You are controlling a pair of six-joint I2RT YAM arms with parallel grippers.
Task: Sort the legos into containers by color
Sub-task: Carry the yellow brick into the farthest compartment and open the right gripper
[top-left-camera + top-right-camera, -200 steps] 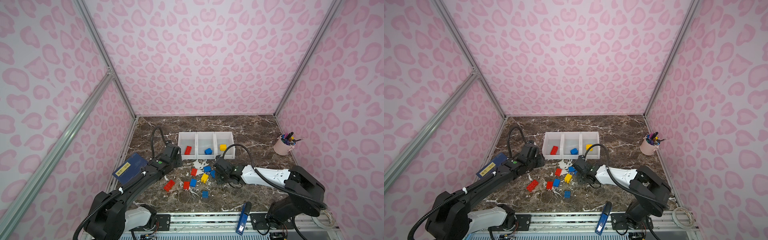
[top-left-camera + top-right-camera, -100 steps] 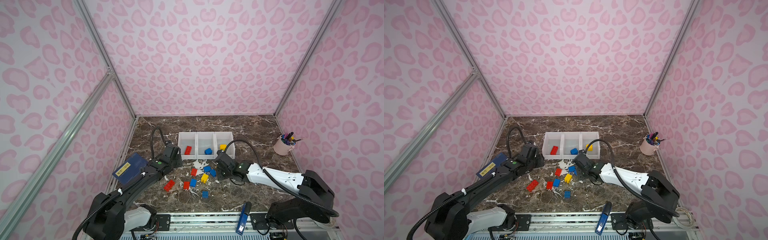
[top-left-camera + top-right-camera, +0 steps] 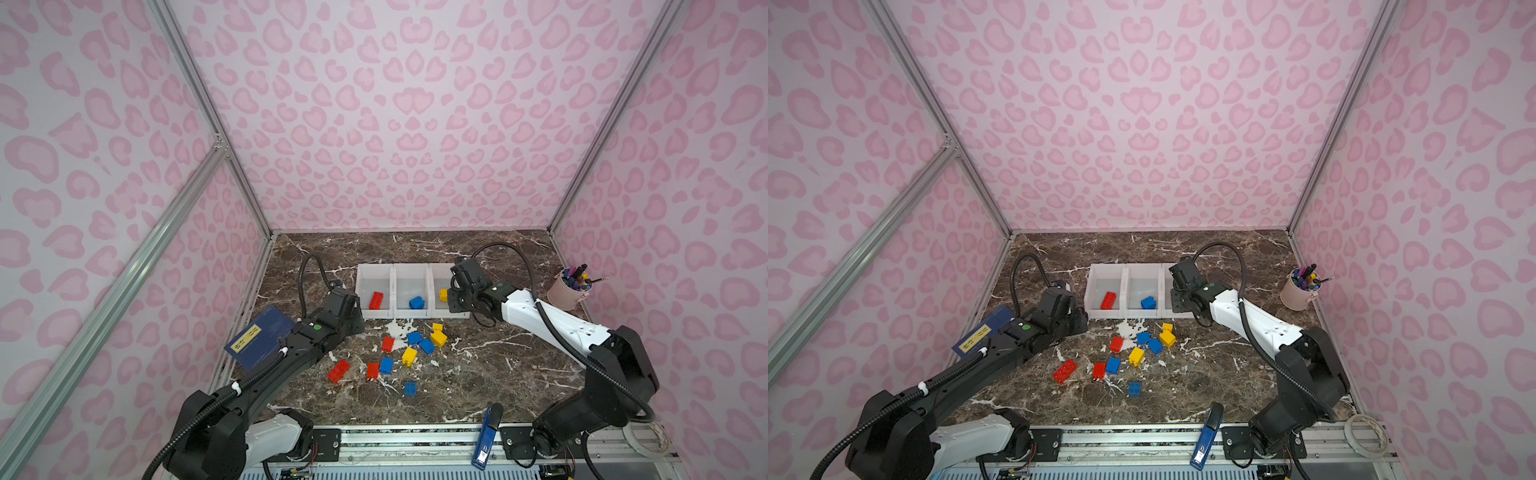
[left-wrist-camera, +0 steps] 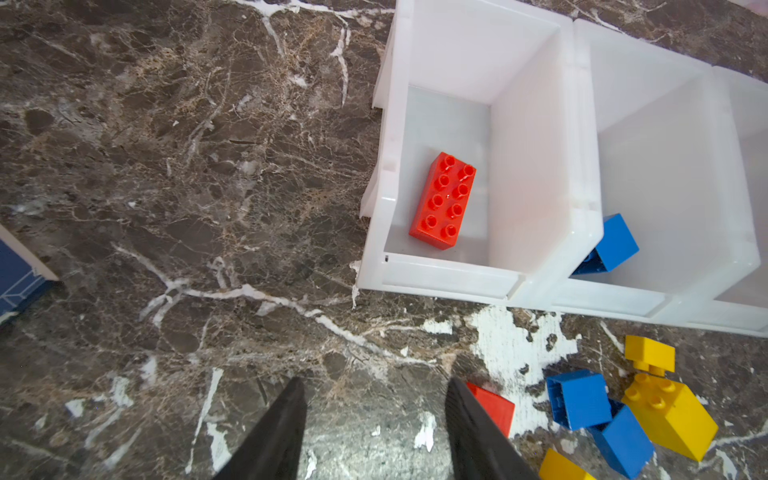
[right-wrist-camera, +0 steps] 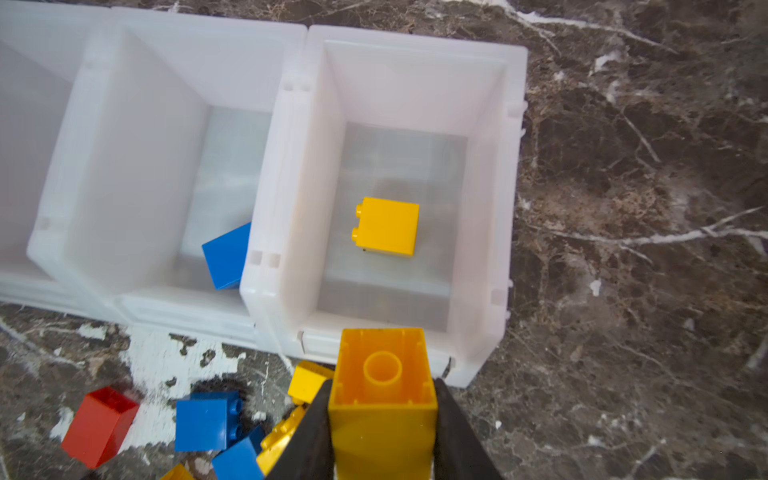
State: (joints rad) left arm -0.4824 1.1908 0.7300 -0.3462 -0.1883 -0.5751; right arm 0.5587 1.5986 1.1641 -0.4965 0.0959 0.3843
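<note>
The legos (image 3: 409, 356) lie mostly loose on the marble table (image 3: 498, 365), just in front of the containers (image 3: 412, 312). In a top view I count three red, four blue and three yellow ones, close together, some touching. The containers are three white bins joined in a row. The left bin holds a long red brick (image 4: 442, 201), studs up. The middle bin holds a blue brick (image 3: 416, 302) near the front. The right bin holds a small yellow cube (image 5: 386, 226) on its side.

The right gripper (image 5: 382, 388) is clamped on a yellow brick (image 5: 381, 436), one finger on each side, and the hollow underside faces the wrist camera. From that view the brick is at the front lip of the right bin; I cannot tell if it touches the lip.

The left gripper (image 4: 374, 384) has its jaws apart, with only bare table between them. A square red brick (image 4: 492, 407) lies just beside one finger. In both top views this gripper is near the front corner of the left bin.

I also see a dark blue booklet (image 3: 259, 343) beside the left arm, a pink pen cup (image 3: 567, 293) at the right and a blue stapler (image 3: 487, 432) at the front edge.
</note>
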